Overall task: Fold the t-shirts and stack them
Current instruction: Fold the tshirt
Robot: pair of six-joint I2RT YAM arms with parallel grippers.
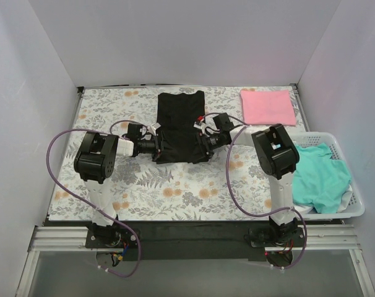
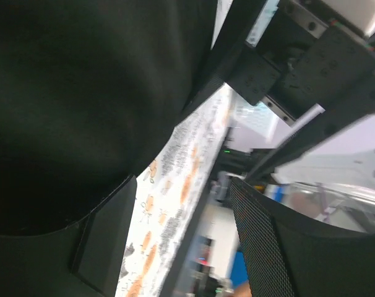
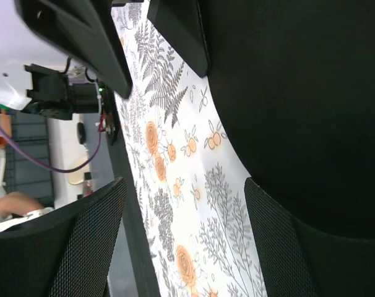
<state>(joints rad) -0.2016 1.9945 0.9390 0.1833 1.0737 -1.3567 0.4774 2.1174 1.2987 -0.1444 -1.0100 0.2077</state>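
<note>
The black t-shirt (image 1: 181, 124) lies flat, partly folded, on the middle of the floral table cloth (image 1: 175, 192). My left gripper (image 1: 155, 146) is at its near left corner and my right gripper (image 1: 205, 143) at its near right corner. In the left wrist view the left gripper (image 2: 187, 247) is open, one finger (image 2: 107, 241) against the black shirt (image 2: 82, 99). In the right wrist view the right gripper (image 3: 184, 241) is open over the cloth, one finger (image 3: 286, 247) at the black shirt's (image 3: 299, 93) edge. The pink t-shirt (image 1: 268, 106) lies folded at the back right. The teal t-shirt (image 1: 317, 176) sits crumpled in the basket.
A white lattice basket (image 1: 356, 199) stands at the right edge of the table, beside the right arm. Grey walls close in the back and both sides. The left gripper's fingers (image 3: 82, 43) show at the top of the right wrist view.
</note>
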